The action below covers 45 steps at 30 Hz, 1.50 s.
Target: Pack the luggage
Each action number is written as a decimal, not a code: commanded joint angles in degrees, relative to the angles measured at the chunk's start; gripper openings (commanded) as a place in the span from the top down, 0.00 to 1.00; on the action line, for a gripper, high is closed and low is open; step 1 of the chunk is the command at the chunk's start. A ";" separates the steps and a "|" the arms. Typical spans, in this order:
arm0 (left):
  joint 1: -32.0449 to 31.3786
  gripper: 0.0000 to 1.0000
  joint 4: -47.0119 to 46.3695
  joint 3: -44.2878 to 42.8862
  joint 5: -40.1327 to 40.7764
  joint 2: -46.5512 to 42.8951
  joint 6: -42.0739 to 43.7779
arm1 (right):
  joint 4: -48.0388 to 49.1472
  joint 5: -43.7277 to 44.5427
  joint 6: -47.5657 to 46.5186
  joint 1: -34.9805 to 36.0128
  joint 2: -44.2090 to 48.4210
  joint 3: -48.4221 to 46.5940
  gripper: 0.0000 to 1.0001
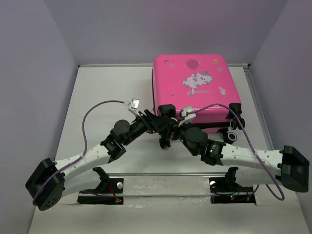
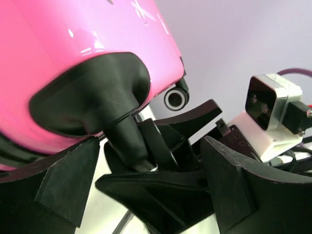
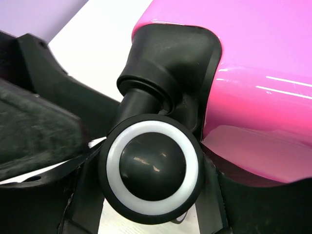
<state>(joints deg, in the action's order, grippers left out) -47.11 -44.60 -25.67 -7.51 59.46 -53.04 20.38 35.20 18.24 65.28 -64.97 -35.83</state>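
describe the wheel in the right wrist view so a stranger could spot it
Start at the pink luggage lying flat. At its near-left corner is a black, white-ringed wheel. Unlike the near-right wheels, the left gripper and right gripper crowd it.

Soft, even overhead light filled the top view; the white desk (image 1: 97,87) read bright, with faint shadows under the arms (image 1: 87,158) toward 6 o'clock. In the left wrist view, glare streaks crossed the luggage (image 2: 73,29) at 11 o'clock, and the left pincer (image 2: 151,161) at 6 o'clock looked dark and blurred. In the right wrist view, thin highlights streaked the luggage at 3 o'clock; the wheel (image 3: 151,165) was sharp.
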 commanded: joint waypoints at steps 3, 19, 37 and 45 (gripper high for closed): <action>-0.79 0.13 10.91 2.99 7.60 -9.09 5.84 | 8.27 8.57 -1.28 -0.32 0.10 -3.02 0.89; -6.85 0.65 7.95 1.77 23.50 3.90 16.82 | 7.57 3.82 -4.00 -0.32 -0.51 -5.74 0.93; -11.33 0.51 6.63 -7.90 39.05 14.98 21.48 | 7.75 -3.64 -2.51 -0.32 -2.35 -6.35 0.93; -18.36 0.51 3.73 -6.86 44.33 12.00 25.17 | 6.60 -2.77 -1.01 -0.32 -3.32 -6.00 0.93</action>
<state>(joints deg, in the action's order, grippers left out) -61.30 -31.22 -29.91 32.23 74.65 -32.03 21.26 35.51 15.40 64.51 -67.99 -38.22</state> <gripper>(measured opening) 0.483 0.657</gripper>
